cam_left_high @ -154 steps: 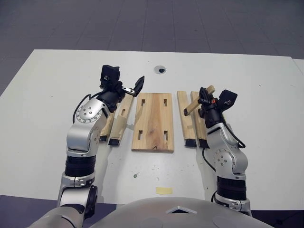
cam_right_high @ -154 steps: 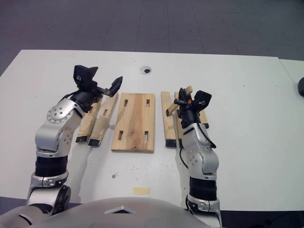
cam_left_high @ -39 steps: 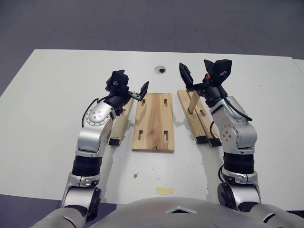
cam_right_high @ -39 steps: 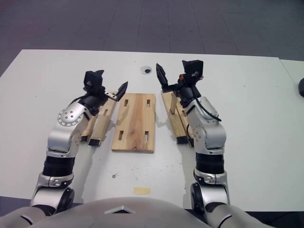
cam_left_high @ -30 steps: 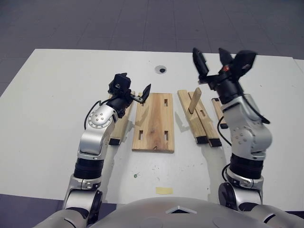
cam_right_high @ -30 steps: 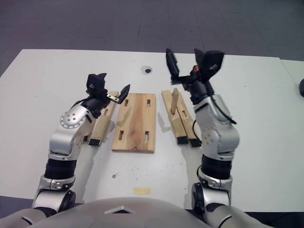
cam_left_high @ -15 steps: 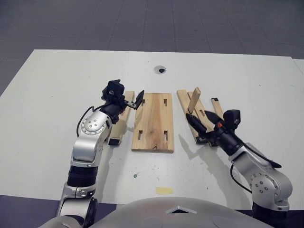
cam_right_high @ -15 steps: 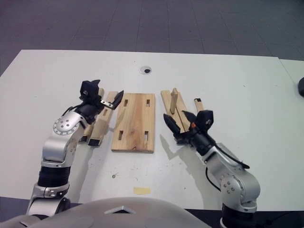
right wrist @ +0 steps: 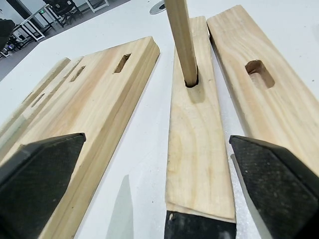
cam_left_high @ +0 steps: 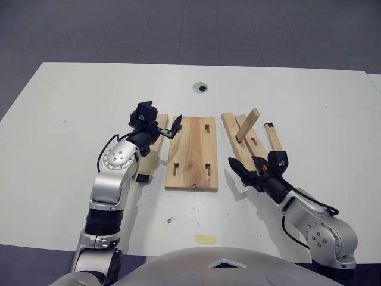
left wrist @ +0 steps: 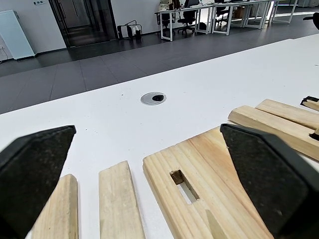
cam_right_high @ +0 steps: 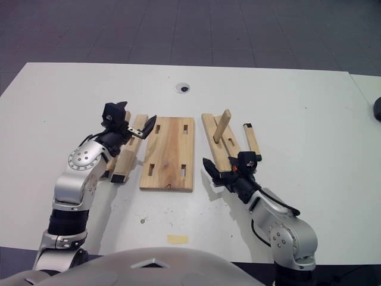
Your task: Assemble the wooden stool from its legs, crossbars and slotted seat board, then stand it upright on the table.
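Right of the slotted seat board (cam_left_high: 191, 152), the right gripper (cam_left_high: 245, 167), spread and empty, has backed off the crossbar (cam_left_high: 247, 124), which now leans in its leg (cam_left_high: 235, 142); the left gripper (cam_left_high: 161, 119) stays spread.

Pale unvarnished wood seat board (cam_left_high: 192, 152), legs (right wrist: 194, 149) black-capped; matt white table (cam_left_high: 71, 119)

Probably an office: desks (left wrist: 215, 8) and chairs (left wrist: 189, 15) behind, grey tiled floor (cam_left_high: 178, 24).

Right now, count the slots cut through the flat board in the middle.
4, all in the board: far-left slot, far-right slot, near-left slot, near-right slot. The board's top face is almost fully in view, so none seems hidden.
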